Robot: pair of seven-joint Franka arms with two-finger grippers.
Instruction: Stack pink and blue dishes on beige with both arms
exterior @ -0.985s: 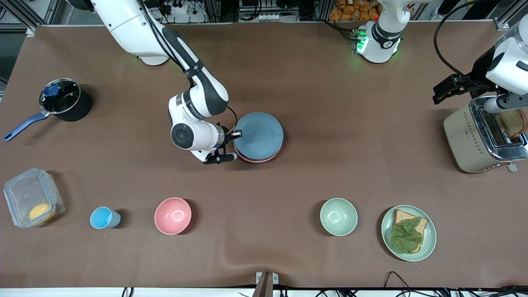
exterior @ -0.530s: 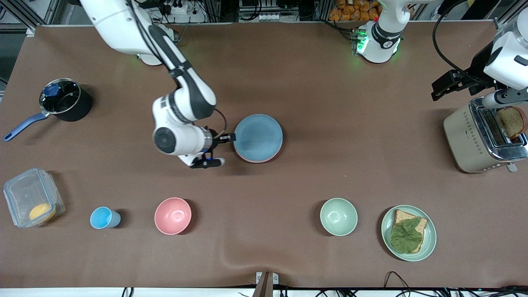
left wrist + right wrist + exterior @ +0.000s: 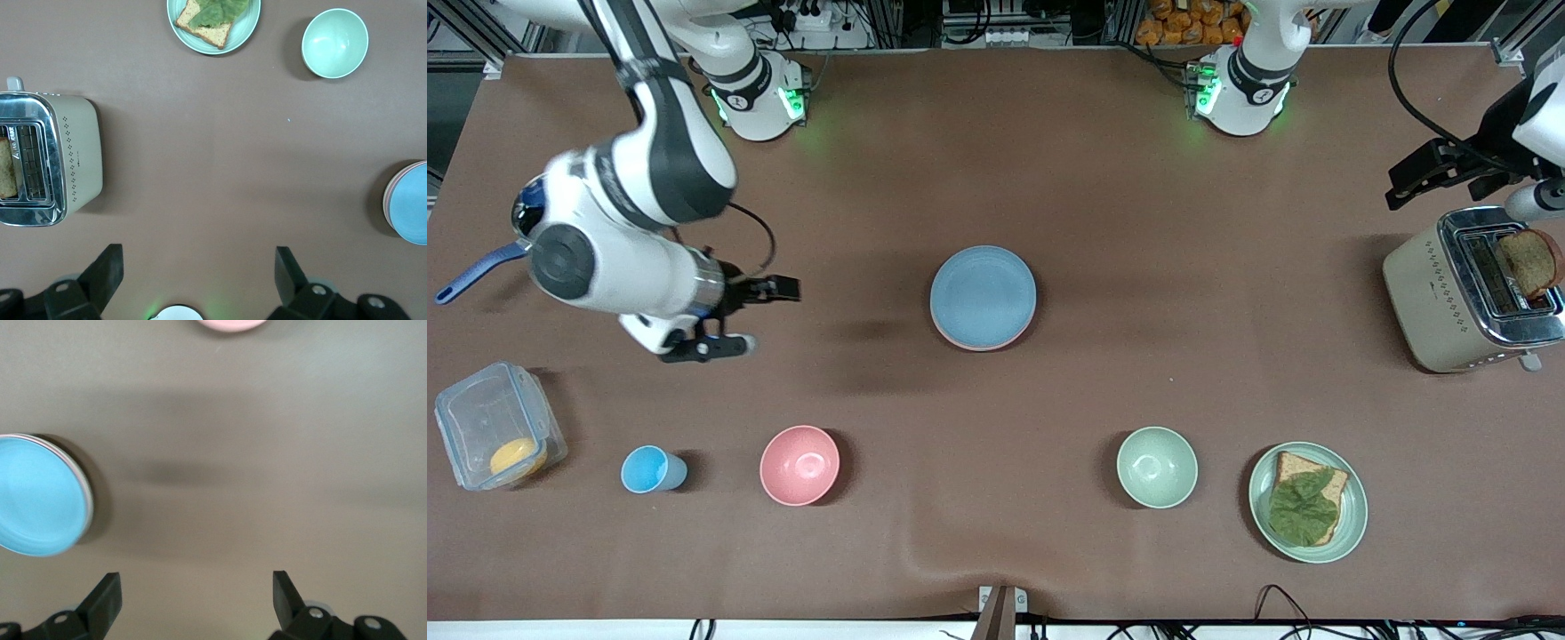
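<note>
The light blue plate point(image 3: 983, 295) lies on top of a stack at the table's middle. The pink plate's rim point(image 3: 980, 345) peeks out beneath it. The beige plate is hidden under them. My right gripper point(image 3: 758, 314) hangs open and empty over bare table, between the stack and the right arm's end. In the right wrist view the open right gripper point(image 3: 197, 590) holds nothing, and the blue plate point(image 3: 37, 495) sits off to one side. My left gripper point(image 3: 1412, 174) waits high by the toaster, open point(image 3: 198, 267). The stack's edge point(image 3: 408, 203) shows in its view.
A pot point(image 3: 560, 218), a clear box point(image 3: 498, 436), a blue cup point(image 3: 649, 469) and a pink bowl point(image 3: 799, 465) lie toward the right arm's end. A green bowl point(image 3: 1157, 467), a green plate with toast point(image 3: 1307, 502) and a toaster point(image 3: 1467, 298) lie toward the left arm's end.
My right gripper has left the blue plate's rim and swung away toward the right arm's end. The blue plate now rests squarely on the pink one. The left arm shifted slightly.
</note>
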